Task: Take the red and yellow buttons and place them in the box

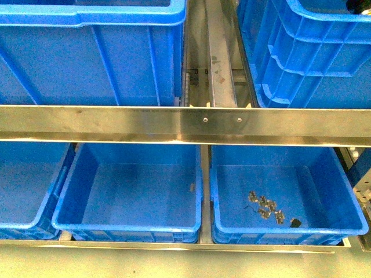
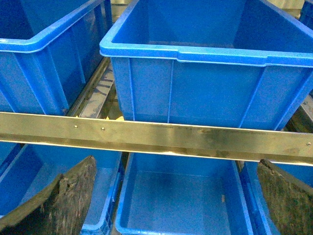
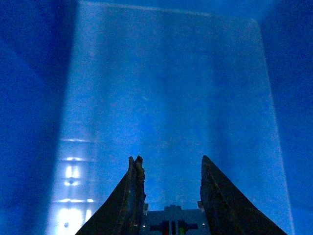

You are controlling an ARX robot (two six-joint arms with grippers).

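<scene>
Front view shows no red or yellow buttons, only small grey parts (image 1: 265,207) in the lower blue plastic bin (image 1: 348,191); the left claw gapes empty but the right holds an object, so picking seems under way.

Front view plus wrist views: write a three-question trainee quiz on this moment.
1. True or false: the left gripper is open, holding nothing.
2. In the front view, which lower bin holds the small dark parts? A left, B middle, C right.
3. What shiny thing spans the whole front view?
Key: 1 true; 2 C, the right bin; 3 a metal rail.
</scene>
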